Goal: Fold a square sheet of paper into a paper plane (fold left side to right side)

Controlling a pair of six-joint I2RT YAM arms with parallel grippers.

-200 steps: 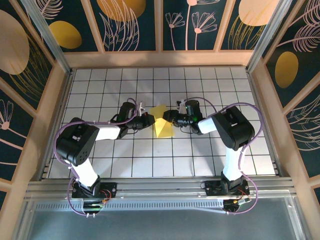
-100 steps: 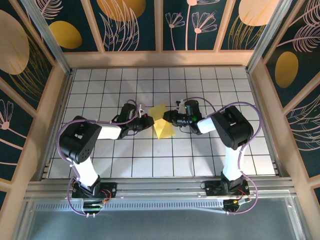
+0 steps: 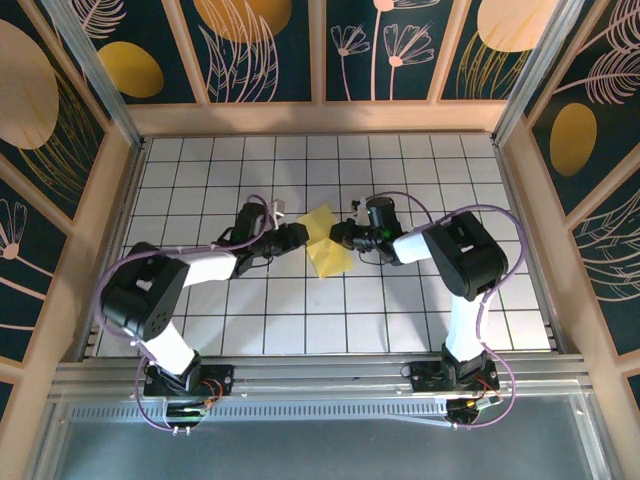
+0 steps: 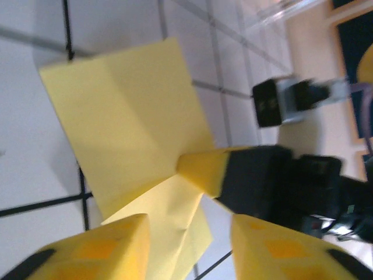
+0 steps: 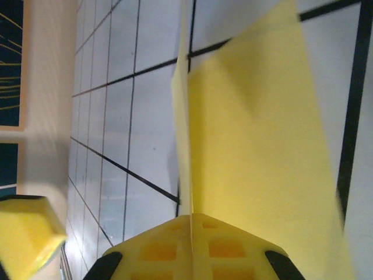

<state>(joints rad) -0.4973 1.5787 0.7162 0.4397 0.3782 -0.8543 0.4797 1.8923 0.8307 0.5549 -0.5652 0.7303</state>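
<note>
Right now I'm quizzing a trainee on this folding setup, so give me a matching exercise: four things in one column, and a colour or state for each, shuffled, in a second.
Things:
1. left gripper
2. right gripper
3. paper
4. table

Colour or state:
A. white with black grid lines
B. shut on the paper's edge
C. yellow and creased
D. jaws apart

Pairs: 1-D, 2-B, 3-C, 4-A

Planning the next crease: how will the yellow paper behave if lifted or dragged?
Probably floppy: the yellow paper is thin, pinched at one edge by the shut right gripper, so its free part would likely sag. Likely light and apt to slide on the smooth tiled table. Its creases may stiffen it slightly along the folds.
</note>
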